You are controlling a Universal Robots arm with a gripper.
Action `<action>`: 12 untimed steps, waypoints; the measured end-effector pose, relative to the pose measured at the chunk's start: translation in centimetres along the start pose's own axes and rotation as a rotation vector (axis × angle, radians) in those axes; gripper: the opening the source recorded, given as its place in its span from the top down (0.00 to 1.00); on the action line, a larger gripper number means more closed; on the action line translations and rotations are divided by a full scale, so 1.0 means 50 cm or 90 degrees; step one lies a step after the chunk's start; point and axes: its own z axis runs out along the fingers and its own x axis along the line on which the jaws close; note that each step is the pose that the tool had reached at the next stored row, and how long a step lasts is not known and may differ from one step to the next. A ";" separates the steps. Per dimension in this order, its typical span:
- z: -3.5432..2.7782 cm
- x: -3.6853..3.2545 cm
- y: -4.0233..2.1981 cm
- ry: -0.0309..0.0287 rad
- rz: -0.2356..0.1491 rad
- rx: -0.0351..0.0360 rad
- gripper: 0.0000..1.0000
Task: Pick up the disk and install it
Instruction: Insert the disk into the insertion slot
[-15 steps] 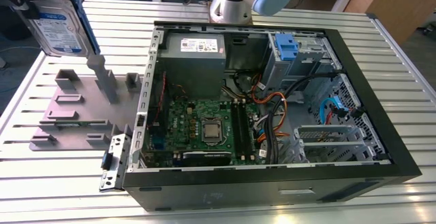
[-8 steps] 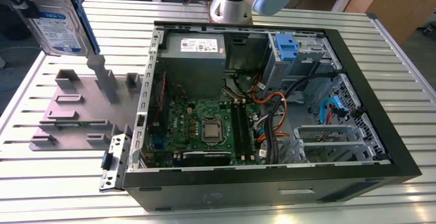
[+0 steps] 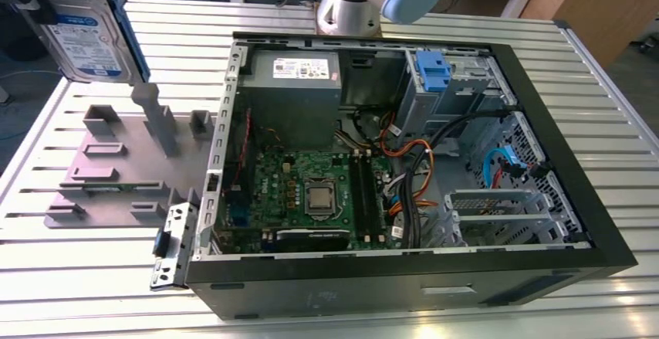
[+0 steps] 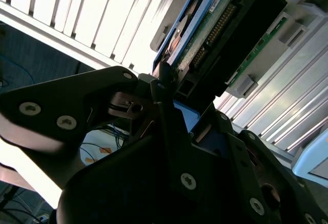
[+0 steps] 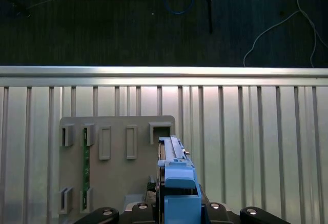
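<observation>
The disk (image 3: 88, 36), silver-grey with a white-and-blue label and blue rails, hangs upright in the air at the exterior view's far left, above the back of the grey plastic stand (image 3: 119, 165). My gripper (image 3: 39, 1) is shut on its upper end. In the second wrist view the dark fingers (image 4: 160, 83) clamp the disk (image 4: 215, 26) by its blue-railed edge, its green circuit board side showing. The first wrist view looks along the disk (image 5: 177, 180) edge-on, with the stand (image 5: 115, 152) below it.
An open computer case (image 3: 576, 200) lies on the slatted metal table (image 3: 92, 277), to the exterior view's right of the stand. Inside are a grey power-supply box (image 3: 293, 84), a green motherboard (image 3: 309, 192), cables and a blue-tabbed drive bay (image 3: 433, 69). The arm's base (image 3: 360, 3) stands behind the case.
</observation>
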 end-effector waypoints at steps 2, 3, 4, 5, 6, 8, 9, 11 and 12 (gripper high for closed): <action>-0.001 0.000 0.000 0.0001 0.000 -0.0001 0.63; -0.001 0.000 0.000 0.0000 0.000 0.0000 0.63; -0.002 0.000 0.000 0.0000 0.000 0.0000 0.63; -0.002 0.000 0.000 0.0000 0.000 0.0000 0.63; -0.003 0.000 0.000 0.0000 0.000 0.0000 0.63; -0.004 0.000 0.000 0.0001 0.000 0.0000 0.63; -0.005 0.000 0.000 0.0000 0.000 0.0000 0.63; -0.005 0.000 0.000 0.0000 0.000 0.0000 0.63; -0.006 -0.001 0.000 0.0000 0.000 0.0000 0.63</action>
